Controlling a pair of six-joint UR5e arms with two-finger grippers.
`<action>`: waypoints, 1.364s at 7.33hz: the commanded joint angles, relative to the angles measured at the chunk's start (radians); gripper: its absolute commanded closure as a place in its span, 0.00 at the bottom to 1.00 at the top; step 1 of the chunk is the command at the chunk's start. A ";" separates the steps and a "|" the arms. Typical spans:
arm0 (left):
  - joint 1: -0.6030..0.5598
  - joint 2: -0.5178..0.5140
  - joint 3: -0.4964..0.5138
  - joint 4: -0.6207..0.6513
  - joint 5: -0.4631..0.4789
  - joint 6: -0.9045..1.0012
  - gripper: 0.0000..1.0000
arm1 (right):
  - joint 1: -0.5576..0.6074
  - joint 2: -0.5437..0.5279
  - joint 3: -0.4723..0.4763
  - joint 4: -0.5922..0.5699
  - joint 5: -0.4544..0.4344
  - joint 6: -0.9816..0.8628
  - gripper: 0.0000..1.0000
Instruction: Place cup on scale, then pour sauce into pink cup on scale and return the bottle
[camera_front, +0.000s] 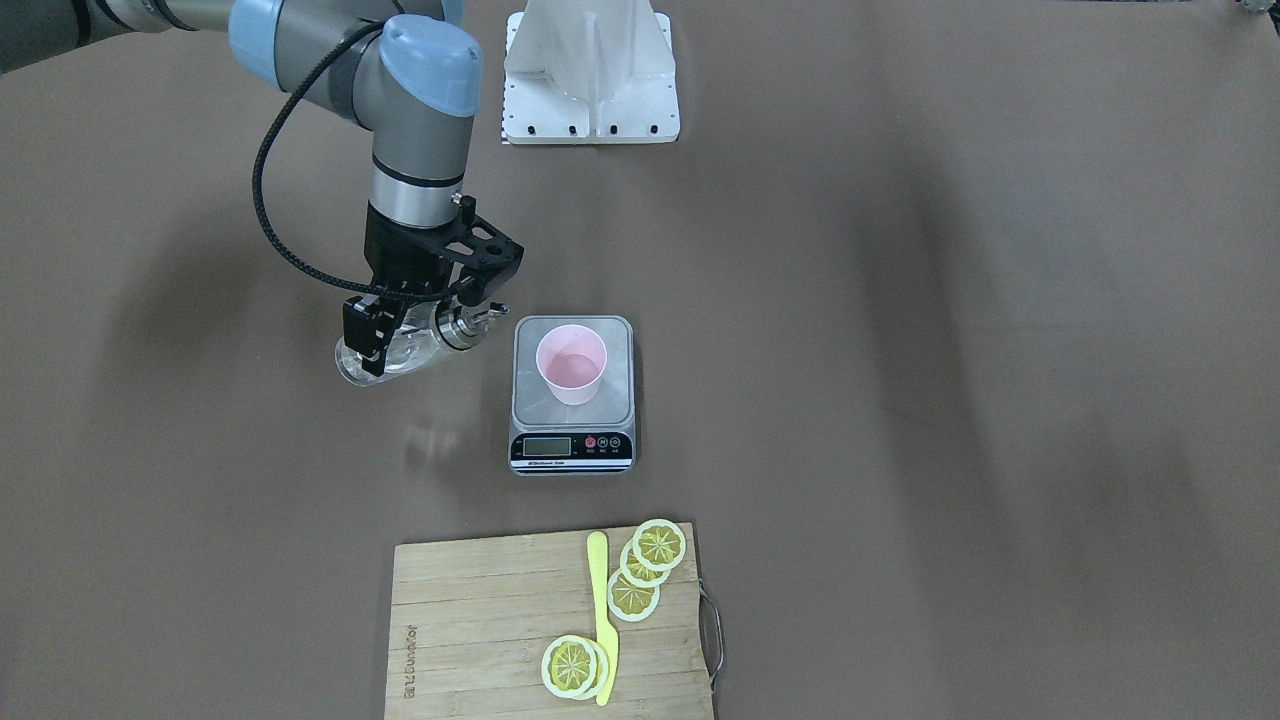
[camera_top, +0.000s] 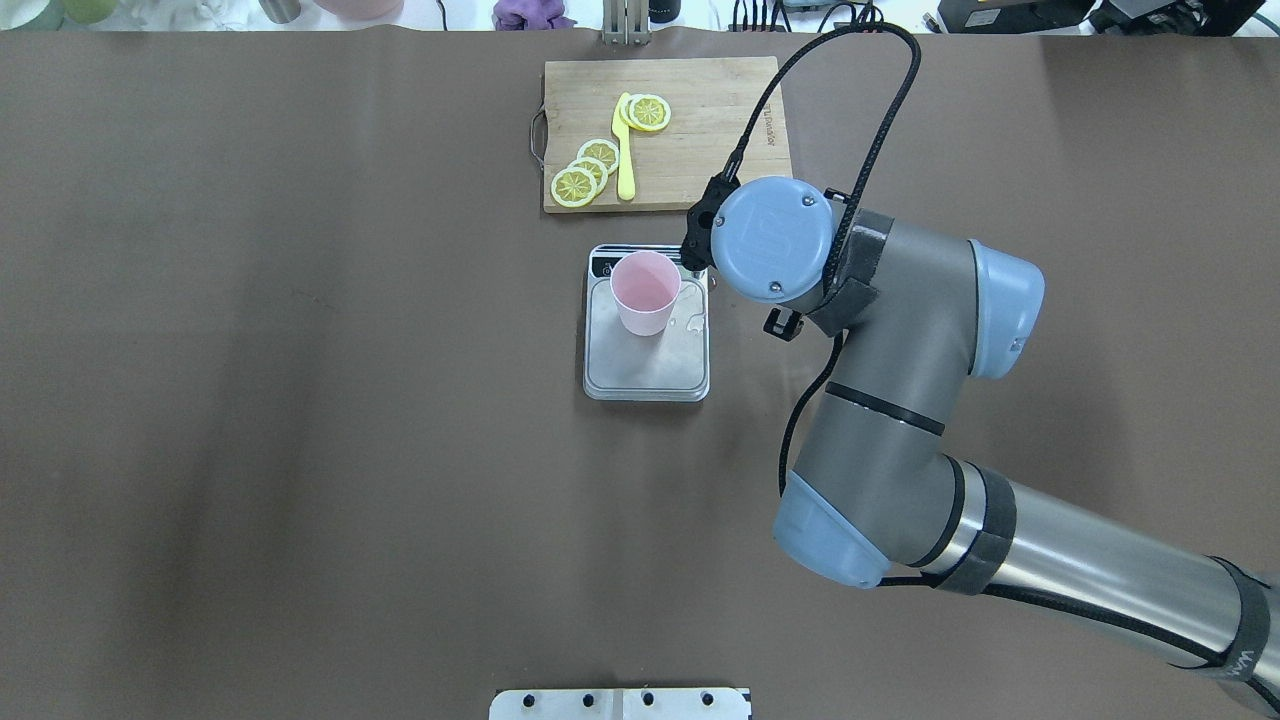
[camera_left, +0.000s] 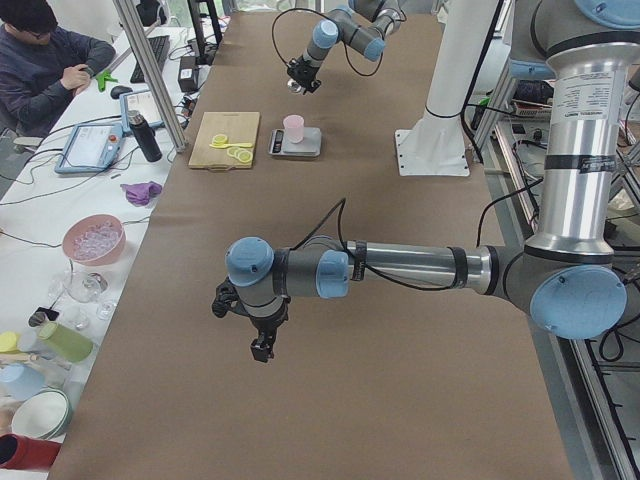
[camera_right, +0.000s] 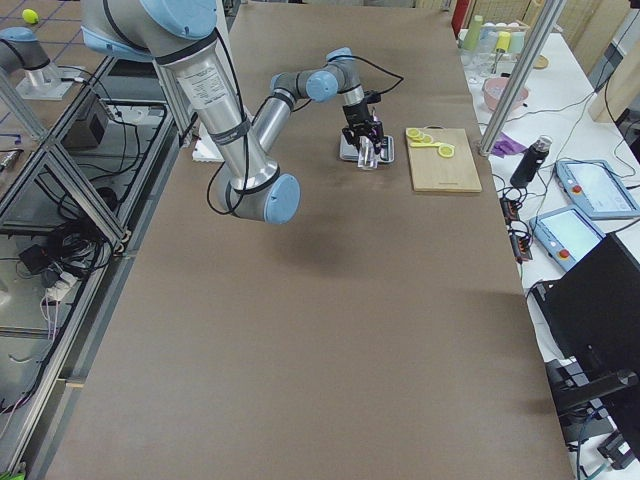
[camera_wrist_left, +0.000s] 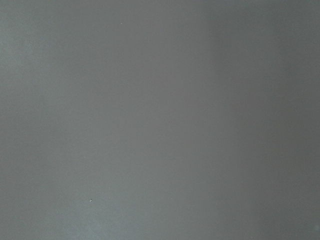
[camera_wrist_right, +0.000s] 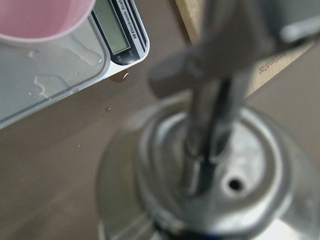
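Holding the bottle by its glass body, the right gripper is closed on it and has it tilted just beside the scale, with the metal spout toward the cup. The cup stands upright on the platform. Glass is stiff but fragile and smooth, so I judge the body, not the cap, is the safe place to grip. Small puddles lie beside the cup, which is light and could tip if touched. A board with lemon slices and a knife lies close to the scale. The left gripper hangs over bare counter; its opening I cannot tell.
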 joint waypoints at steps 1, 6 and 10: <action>0.000 0.000 0.007 0.000 0.000 0.002 0.01 | -0.008 0.048 0.000 -0.138 -0.036 -0.003 1.00; 0.001 0.016 0.013 -0.001 -0.002 0.002 0.01 | -0.048 0.122 -0.058 -0.292 -0.120 -0.020 1.00; 0.001 0.016 0.019 -0.001 -0.002 0.003 0.01 | -0.065 0.217 -0.239 -0.297 -0.140 -0.019 1.00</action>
